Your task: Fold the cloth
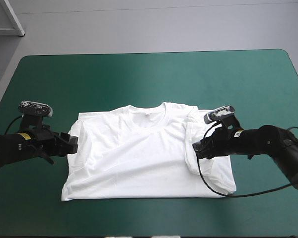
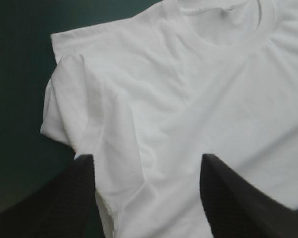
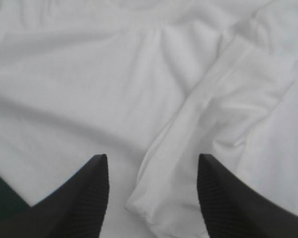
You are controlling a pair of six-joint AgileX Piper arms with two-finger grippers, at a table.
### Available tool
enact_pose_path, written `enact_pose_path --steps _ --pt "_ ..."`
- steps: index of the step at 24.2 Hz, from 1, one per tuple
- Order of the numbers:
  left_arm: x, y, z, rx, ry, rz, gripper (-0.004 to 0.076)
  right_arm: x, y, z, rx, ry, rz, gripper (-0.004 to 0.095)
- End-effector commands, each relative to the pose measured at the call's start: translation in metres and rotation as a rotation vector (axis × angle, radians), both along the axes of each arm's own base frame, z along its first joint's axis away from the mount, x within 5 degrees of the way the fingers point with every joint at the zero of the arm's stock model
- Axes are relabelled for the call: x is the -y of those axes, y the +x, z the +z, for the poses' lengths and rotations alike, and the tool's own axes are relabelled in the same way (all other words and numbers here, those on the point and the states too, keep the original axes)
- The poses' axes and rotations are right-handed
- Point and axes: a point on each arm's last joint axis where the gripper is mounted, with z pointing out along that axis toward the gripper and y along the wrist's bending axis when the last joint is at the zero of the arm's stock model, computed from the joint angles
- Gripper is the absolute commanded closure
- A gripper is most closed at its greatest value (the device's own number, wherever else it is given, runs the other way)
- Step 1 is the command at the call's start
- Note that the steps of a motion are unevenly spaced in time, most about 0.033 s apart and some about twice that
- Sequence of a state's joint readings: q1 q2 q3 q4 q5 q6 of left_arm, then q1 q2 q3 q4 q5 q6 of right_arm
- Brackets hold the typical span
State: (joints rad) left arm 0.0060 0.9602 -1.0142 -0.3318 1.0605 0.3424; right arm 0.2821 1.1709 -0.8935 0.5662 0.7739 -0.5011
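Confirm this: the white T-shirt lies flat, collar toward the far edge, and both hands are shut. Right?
No: the left hand and right hand are open, as each wrist view shows. The T-shirt does lie flat, collar toward the far edge.

I find no text, number, brand or sign that I can read on the T-shirt point(image 1: 139, 153) or the teal-green surface point(image 1: 139, 74). A small tag point(image 1: 148, 112) at the T-shirt's neckline is too tiny for me to make out.
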Motion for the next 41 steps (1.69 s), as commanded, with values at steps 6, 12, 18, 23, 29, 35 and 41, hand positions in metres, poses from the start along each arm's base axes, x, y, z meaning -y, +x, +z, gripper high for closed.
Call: enact_pose_path --steps 6,12,18,23,29,35,41 --pt "-0.009 -0.031 -0.048 -0.158 0.076 0.083 0.0276 0.036 -0.045 0.062 0.235 -0.104 -0.191 0.0513" --pt "-0.011 -0.058 -0.092 -0.254 0.073 0.128 0.0276 0.051 -0.084 0.065 0.221 -0.106 -0.246 0.0518" --pt "-0.016 -0.067 -0.114 -0.255 0.107 0.183 0.0276 0.055 -0.099 0.042 0.167 -0.109 -0.256 0.0518" --pt "-0.016 -0.051 -0.124 -0.316 0.098 0.203 0.0276 0.053 -0.097 0.034 0.165 -0.082 -0.254 0.0518" --pt "-0.015 -0.027 -0.145 -0.433 0.097 0.189 0.0277 0.053 -0.096 0.034 0.179 -0.088 -0.255 0.0518" --pt "-0.015 -0.02 -0.156 -0.499 0.119 0.154 0.0503 0.055 -0.097 0.027 0.154 -0.131 -0.251 0.0518" --pt "-0.014 -0.02 -0.155 -0.491 0.13 0.112 0.0705 0.057 -0.102 0.019 0.064 -0.178 -0.234 0.0517"
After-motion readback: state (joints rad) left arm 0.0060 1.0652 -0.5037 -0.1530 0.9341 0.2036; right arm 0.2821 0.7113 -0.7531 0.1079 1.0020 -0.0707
